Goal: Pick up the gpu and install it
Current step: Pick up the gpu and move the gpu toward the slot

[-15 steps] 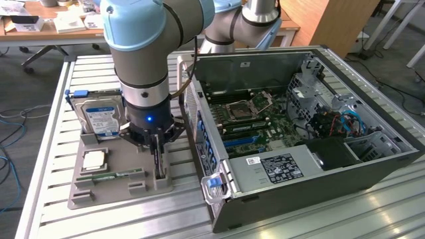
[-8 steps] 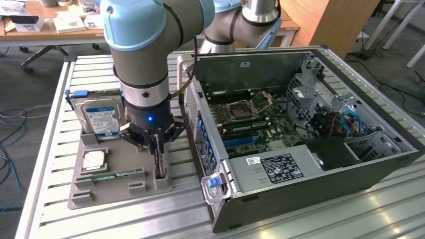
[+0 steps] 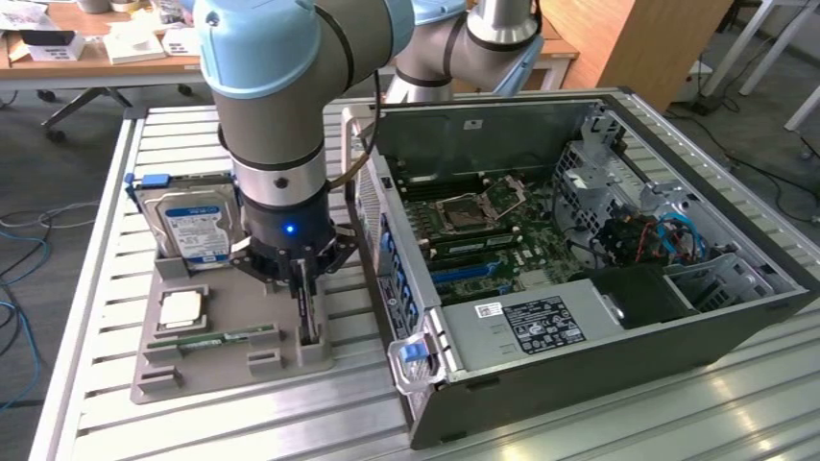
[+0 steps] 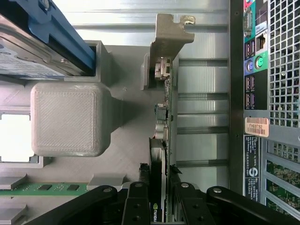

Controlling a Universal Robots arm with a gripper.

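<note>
NVIDIA on gpu point(image 4: 157, 187), case sticker point(image 4: 257, 126) perhaps FH98TS2

Exterior high, oblique; wrist close, downward.

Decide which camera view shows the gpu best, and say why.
The wrist view: the gpu runs edge-on along the picture, close up, its end gripped by the claw. The exterior view shows its thin dark edge standing in the grey holder under the claw.

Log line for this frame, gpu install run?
phase: grasp | gripper: closed on gpu | gpu: on edge in gray holder | case: open, beside holder
</note>
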